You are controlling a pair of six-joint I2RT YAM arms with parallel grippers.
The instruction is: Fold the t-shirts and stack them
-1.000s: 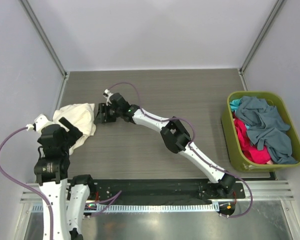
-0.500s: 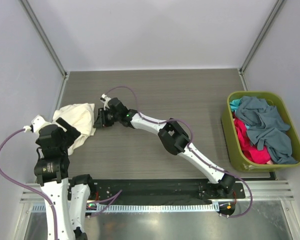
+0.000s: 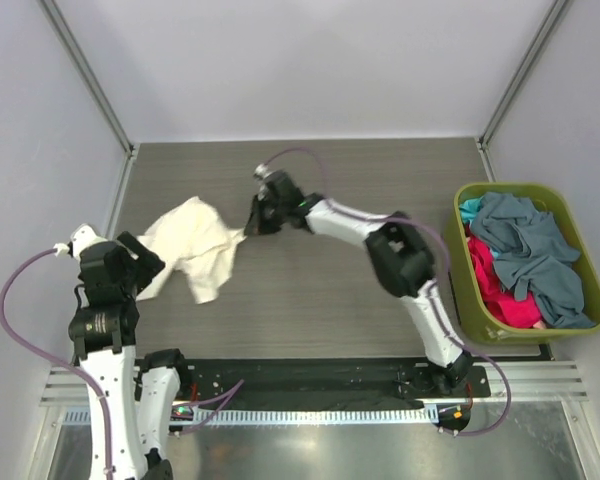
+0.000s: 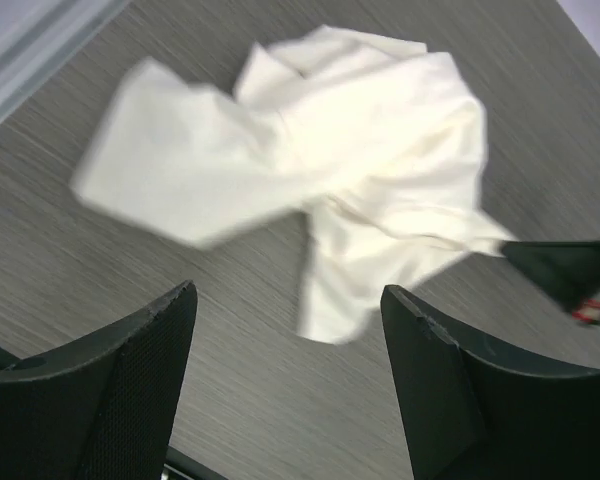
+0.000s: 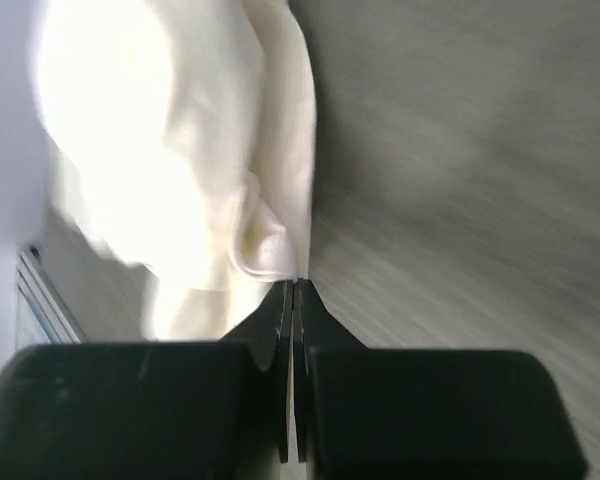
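Jaws of the left gripper (image 4: 288, 293) stand wide and empty beside the crumpled cream t-shirt (image 3: 195, 248) on the table (image 3: 310, 290). Its right corner is pinched in the closed right gripper (image 3: 252, 225). The other t-shirts (image 3: 530, 250) fill the basket (image 3: 458, 270), so no folding or stacking is done.

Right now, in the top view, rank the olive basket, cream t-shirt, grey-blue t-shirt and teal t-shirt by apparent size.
1. olive basket
2. cream t-shirt and grey-blue t-shirt: about alike, both crumpled
3. teal t-shirt: only a scrap shows
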